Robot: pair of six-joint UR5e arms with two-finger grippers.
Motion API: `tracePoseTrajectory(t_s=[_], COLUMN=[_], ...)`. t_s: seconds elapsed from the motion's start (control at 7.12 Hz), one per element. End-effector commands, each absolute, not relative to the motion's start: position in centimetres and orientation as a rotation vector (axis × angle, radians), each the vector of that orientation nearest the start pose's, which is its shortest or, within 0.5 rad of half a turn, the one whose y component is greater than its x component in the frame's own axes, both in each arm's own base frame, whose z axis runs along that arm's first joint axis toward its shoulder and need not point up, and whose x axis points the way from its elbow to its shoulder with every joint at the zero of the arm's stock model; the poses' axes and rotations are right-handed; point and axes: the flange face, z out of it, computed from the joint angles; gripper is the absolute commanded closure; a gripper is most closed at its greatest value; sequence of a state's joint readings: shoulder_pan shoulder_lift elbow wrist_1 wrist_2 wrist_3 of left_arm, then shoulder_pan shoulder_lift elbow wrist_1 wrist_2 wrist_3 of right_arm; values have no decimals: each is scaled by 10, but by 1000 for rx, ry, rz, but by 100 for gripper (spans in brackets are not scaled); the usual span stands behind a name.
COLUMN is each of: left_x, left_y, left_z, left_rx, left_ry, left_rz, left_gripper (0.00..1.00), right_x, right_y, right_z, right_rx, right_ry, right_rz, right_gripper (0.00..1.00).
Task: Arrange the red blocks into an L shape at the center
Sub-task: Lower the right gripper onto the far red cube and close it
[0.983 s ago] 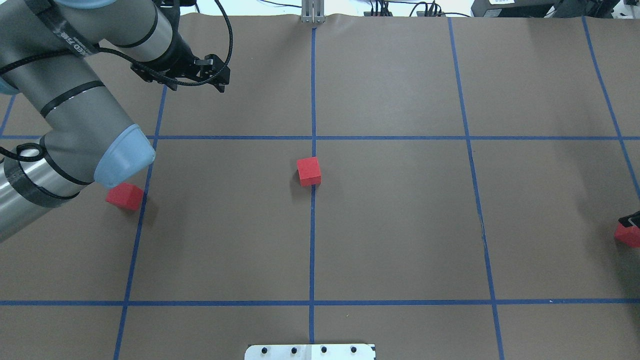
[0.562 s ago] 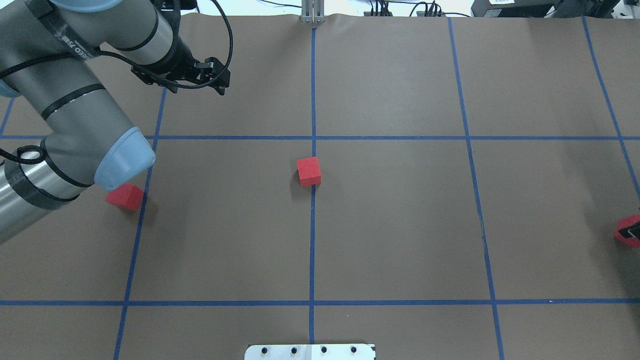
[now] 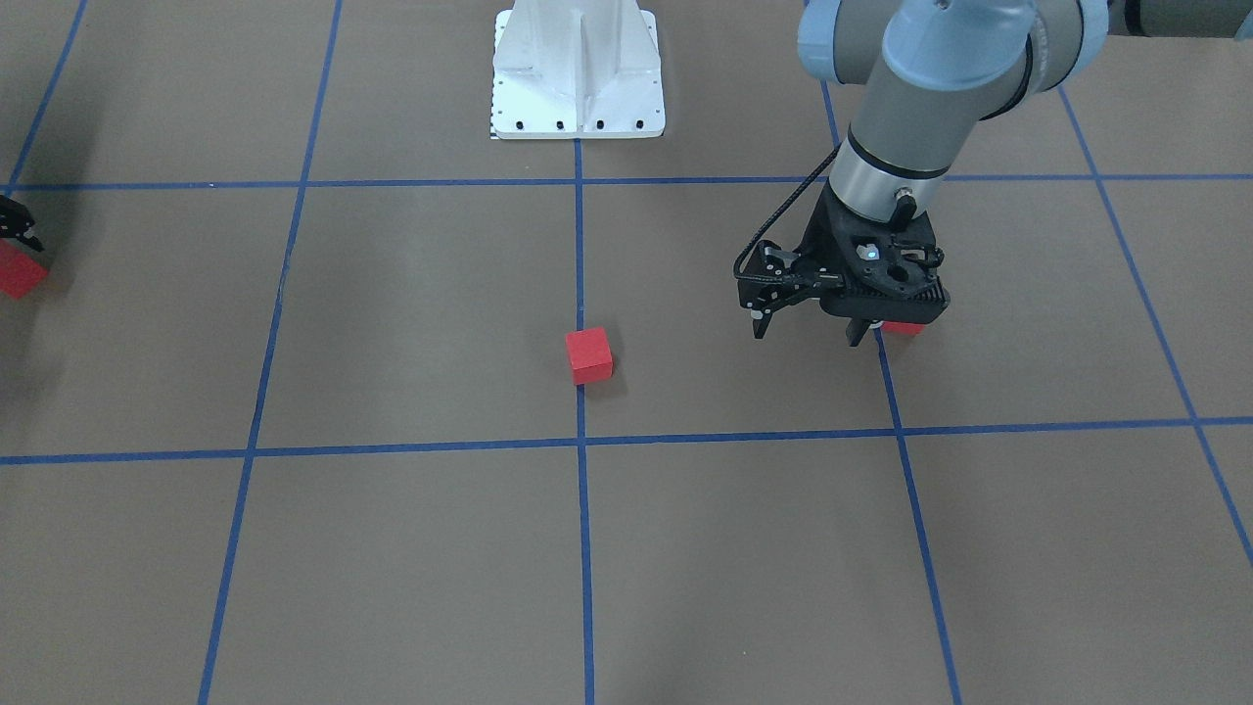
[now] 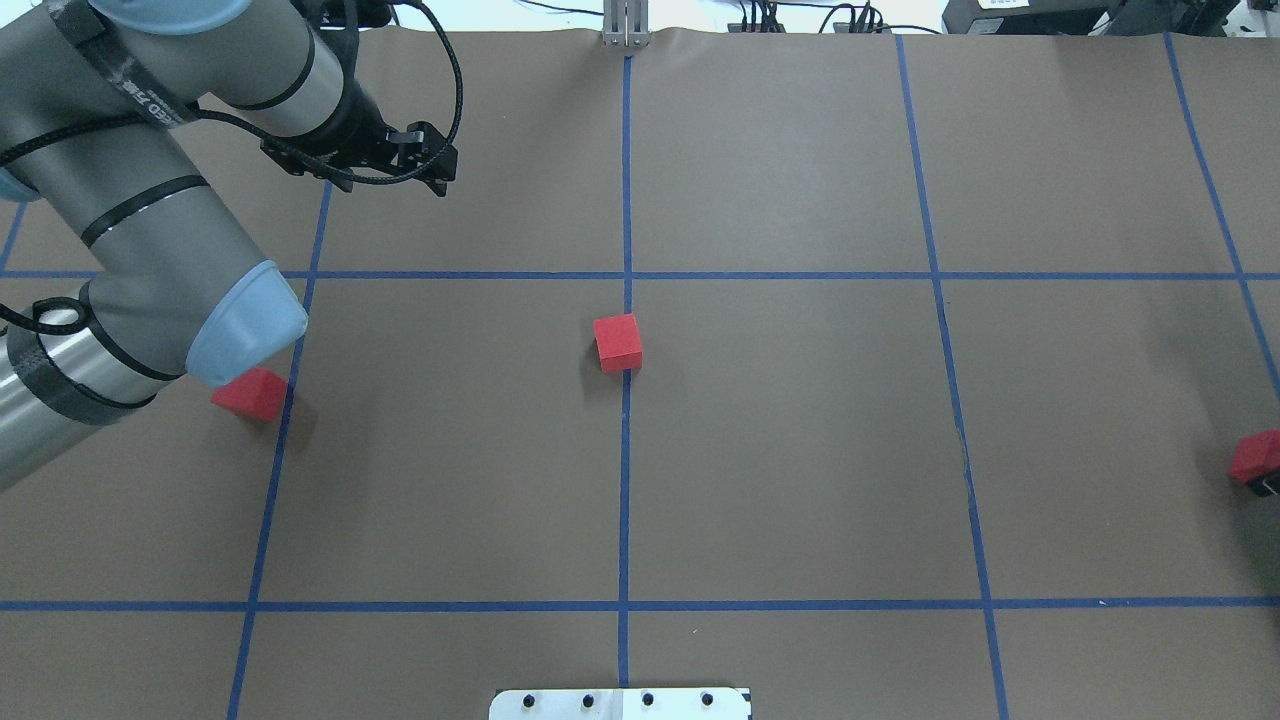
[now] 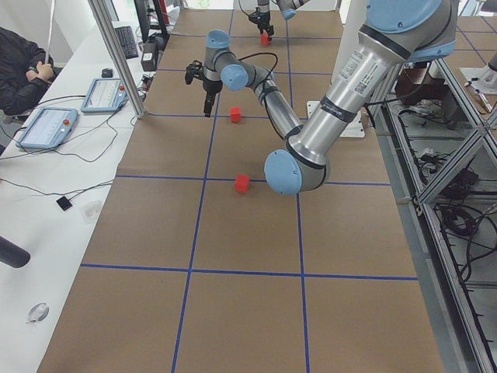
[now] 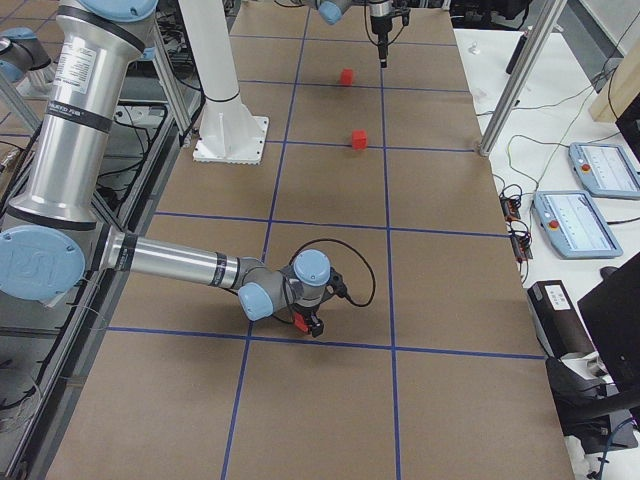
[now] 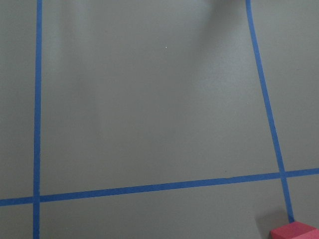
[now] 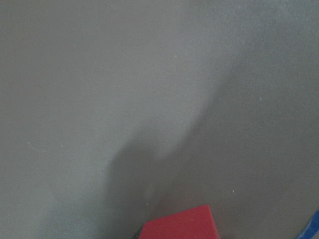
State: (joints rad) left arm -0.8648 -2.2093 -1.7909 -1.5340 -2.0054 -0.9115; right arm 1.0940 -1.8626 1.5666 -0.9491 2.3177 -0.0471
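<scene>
One red block (image 4: 618, 343) (image 3: 589, 355) sits on the middle blue tape line at the center floor patch (image 4: 700, 400). A second red block (image 4: 250, 393) lies at the left under my left arm's elbow; in the front view only its edge (image 3: 904, 329) shows behind the gripper. My left gripper (image 4: 425, 168) (image 3: 808, 336) is open, empty and above the floor. The third red block (image 4: 1255, 456) (image 3: 18, 272) (image 8: 179, 224) is at the far right edge, by my right gripper (image 4: 1268, 486) (image 3: 15, 227), which is open.
The white robot base plate (image 3: 578, 69) (image 4: 620, 703) stands at the table's near edge. A metal post (image 4: 625, 25) and cables are at the far edge. An operator and tablets (image 5: 43, 124) are beside the table.
My left gripper drifted slightly toward the near edge. The block at the right edge did not move with my right gripper, whose finger now shows on its near side.
</scene>
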Motion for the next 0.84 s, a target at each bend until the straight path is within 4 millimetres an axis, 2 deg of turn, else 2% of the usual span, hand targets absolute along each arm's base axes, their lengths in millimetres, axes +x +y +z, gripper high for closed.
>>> tracePoseTrajectory(t_s=[0.0, 0.14, 0.28, 0.42, 0.56, 0.7], left_x=[349, 350, 350, 352, 353, 354], left_y=[-549, -549, -549, -550, -550, -549], left_z=[197, 198, 198, 199, 201, 200], left_rx=[262, 260, 260, 258, 257, 257], left_ry=[867, 864, 864, 862, 859, 860], left_rz=[-12, -11, -11, -9, -8, -6], left_gripper=[0, 0, 0, 0, 0, 0], right_x=[-108, -105, -104, -106, -109, -113], right_y=[-352, -347, -347, -350, -354, -362], right_z=[728, 731, 731, 727, 721, 713], right_rx=[134, 128, 130, 139, 151, 165], right_ry=[-797, -786, -785, -787, -792, -800], right_rz=[-612, -607, -607, -608, -612, -613], right_gripper=[4, 18, 42, 55, 59, 59])
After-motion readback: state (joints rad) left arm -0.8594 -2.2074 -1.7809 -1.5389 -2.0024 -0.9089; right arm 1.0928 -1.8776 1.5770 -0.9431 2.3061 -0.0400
